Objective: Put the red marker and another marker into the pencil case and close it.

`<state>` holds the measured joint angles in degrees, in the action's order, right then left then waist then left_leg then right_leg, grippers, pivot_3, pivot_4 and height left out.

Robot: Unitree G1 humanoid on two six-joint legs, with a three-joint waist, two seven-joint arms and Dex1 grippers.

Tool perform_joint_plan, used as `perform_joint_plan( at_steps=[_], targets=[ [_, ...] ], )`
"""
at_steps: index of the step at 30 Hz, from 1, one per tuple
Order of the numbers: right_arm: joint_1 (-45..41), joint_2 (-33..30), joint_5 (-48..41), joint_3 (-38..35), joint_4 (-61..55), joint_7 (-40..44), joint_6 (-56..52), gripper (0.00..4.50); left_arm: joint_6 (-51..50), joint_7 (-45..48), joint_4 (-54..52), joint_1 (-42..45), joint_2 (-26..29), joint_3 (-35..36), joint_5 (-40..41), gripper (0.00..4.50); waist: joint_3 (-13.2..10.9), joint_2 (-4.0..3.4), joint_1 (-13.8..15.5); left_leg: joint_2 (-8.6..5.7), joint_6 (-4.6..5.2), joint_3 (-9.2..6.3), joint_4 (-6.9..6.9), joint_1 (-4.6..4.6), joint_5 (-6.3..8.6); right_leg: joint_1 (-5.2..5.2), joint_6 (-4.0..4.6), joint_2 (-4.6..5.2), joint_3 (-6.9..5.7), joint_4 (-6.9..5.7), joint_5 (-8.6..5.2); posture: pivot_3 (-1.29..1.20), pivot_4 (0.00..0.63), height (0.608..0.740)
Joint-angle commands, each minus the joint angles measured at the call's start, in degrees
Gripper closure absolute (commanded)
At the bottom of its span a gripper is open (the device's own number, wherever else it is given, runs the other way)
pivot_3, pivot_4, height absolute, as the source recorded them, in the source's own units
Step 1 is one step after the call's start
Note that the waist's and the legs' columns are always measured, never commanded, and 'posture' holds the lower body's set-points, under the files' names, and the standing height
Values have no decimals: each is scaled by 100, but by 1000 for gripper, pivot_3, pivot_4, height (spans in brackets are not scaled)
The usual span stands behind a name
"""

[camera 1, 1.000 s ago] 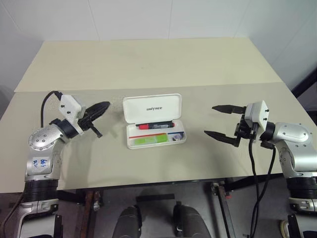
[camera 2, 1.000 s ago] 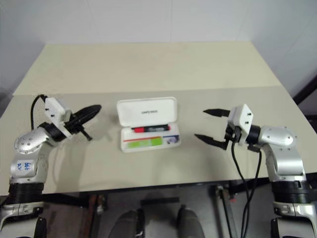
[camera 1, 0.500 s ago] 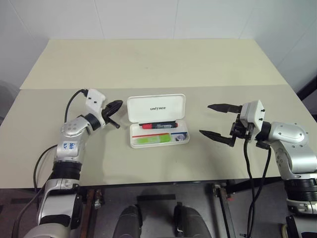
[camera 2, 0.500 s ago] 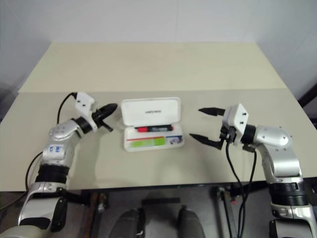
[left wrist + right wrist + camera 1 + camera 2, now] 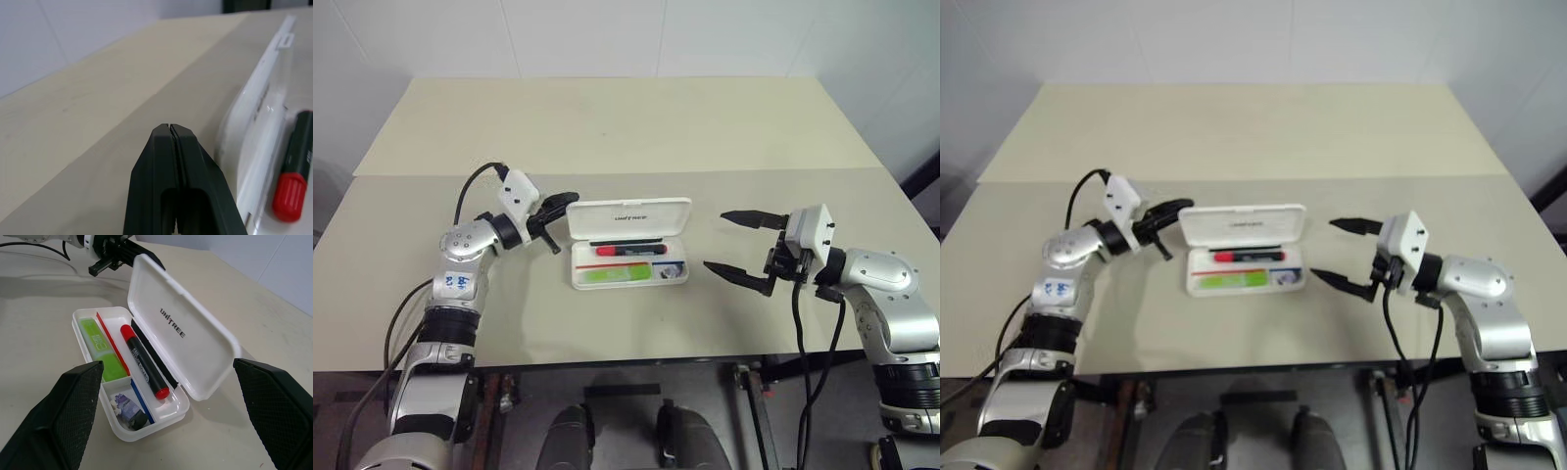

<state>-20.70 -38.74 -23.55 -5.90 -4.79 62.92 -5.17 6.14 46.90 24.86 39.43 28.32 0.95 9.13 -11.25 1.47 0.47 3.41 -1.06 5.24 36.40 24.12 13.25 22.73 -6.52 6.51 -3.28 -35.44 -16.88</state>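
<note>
A flat white hard-plastic pencil case (image 5: pixel 628 257) with rounded corners lies near the middle of a pale beige worktop (image 5: pixel 626 127), closer to the worktop's near edge than to its far edge. Its hinged lid (image 5: pixel 629 216) stands tilted up along the far side of the tray, with small dark lettering on the inner face. Inside the tray, a slim marker with a black barrel and red cap (image 5: pixel 630 250) lies lengthwise in the compartment next to the hinge. A chunky translucent light-green marker (image 5: pixel 615 275) lies lengthwise in the compartment nearest the worktop's near edge, separated from the red one by a thin red divider stripe. A small dark object (image 5: pixel 128 409) sits in a little end compartment edged by a blue stripe; what it is cannot be made out.

The left end effector (image 5: pixel 564 202) has its two black fingers pressed together, holding nothing. It points level toward the lid's left far corner and sits right at that corner; whether it touches the lid cannot be told.

The right end effector (image 5: pixel 732 245) hovers to the right of the case, well apart from it, its two black fingers spread wide and empty, pointing toward the case.
</note>
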Motion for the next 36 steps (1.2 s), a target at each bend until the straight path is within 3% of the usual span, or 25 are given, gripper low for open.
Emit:
perform_joint_plan(
  at_steps=[1,10,16,26,36],
  targets=[
    [-37,3,-125,-128,-214,-75,65,0,285,571,-437,248,120,-440,-208,4454,0,0,31,0,0,1,0,0,0,0,0,-1,0,1,0,0,150,740],
    [7,9,-97,-174,-276,-241,106,0,262,1335,-511,157,73,-1216,-530,4454,0,-1,73,1,5,2,0,0,3,1,0,-3,2,3,0,0,150,740],
    [99,74,-164,-230,-661,-562,11,0,-425,1088,-525,57,-160,-1713,-1064,4454,2,-1,102,0,15,1,8,2,9,-1,0,-2,3,0,0,0,150,740],
    [423,148,-179,-285,-1162,-962,-77,0,-646,1235,-480,292,-502,-2061,-1149,4454,3,-2,88,1,31,-3,25,-2,18,-6,3,-1,6,-10,2,0,150,740],
    [343,134,-212,-247,-1176,-1043,-120,0,-1321,1440,-772,-31,-218,-2194,-1168,4454,6,-3,71,4,35,-3,30,-4,20,-7,3,-3,7,-10,1,0,150,740]
  ],
)
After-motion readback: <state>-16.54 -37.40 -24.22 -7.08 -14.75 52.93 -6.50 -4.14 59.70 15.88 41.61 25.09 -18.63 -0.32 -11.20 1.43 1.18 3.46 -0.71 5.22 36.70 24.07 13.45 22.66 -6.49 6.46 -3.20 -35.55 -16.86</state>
